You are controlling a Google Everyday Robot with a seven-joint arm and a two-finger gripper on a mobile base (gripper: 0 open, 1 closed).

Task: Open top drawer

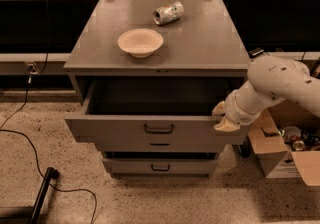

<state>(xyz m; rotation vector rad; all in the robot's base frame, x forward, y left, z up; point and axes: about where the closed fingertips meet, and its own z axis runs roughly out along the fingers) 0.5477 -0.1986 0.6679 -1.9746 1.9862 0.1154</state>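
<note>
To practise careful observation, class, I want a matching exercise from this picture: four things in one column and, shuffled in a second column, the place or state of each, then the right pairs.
Column 1
1. wide grey top drawer with black bar handle
2. round cream bowl
3. crushed silver metal can
4. robot's pale gripper

Column 2
A. lying on its side near the back of the grey cabinet top
B. at the right end of the top drawer's front
C. pulled out
D. upright, nearer the front of the cabinet top

Pairs: 1-C, 2-D, 3-A, 4-B
</note>
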